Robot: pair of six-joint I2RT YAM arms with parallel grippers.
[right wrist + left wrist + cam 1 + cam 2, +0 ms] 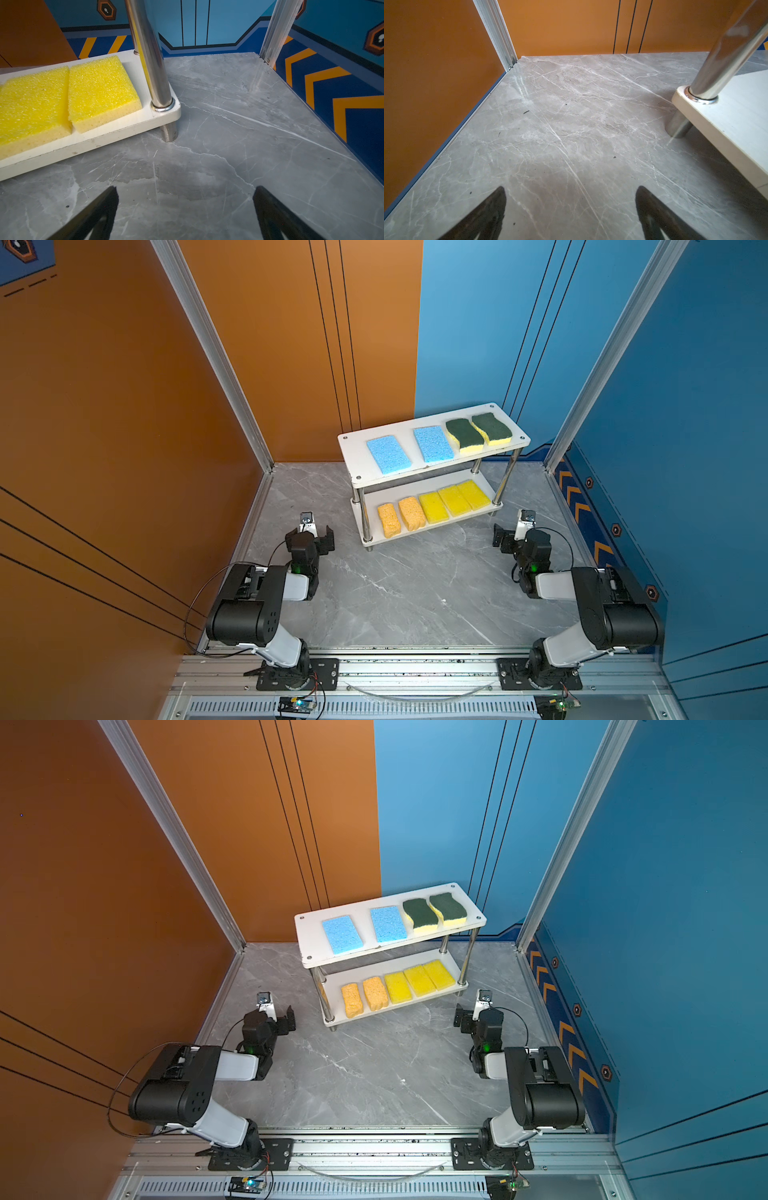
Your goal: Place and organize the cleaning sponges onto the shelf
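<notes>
The shelf [353, 443] stands at the back of the table in both top views. Its upper board carries two light blue sponges [388, 455] [433, 443] and two green-topped ones [465, 434] [491, 428]. Two orange sponges [389, 519] and three yellow sponges [454, 500] lie in a row on the lower board. My left gripper [311, 537] [571, 207] hovers open and empty off the shelf's front left corner [737, 124]. My right gripper [521, 535] [186, 207] is open and empty by the front right corner, near two yellow sponges [101, 91].
The grey marble tabletop [407, 597] is walled by an orange panel [124, 448] on the left and a blue panel [685, 448] on the right. Aluminium posts [216, 356] stand in the back corners. The arms' mounting rail [415, 672] runs along the front.
</notes>
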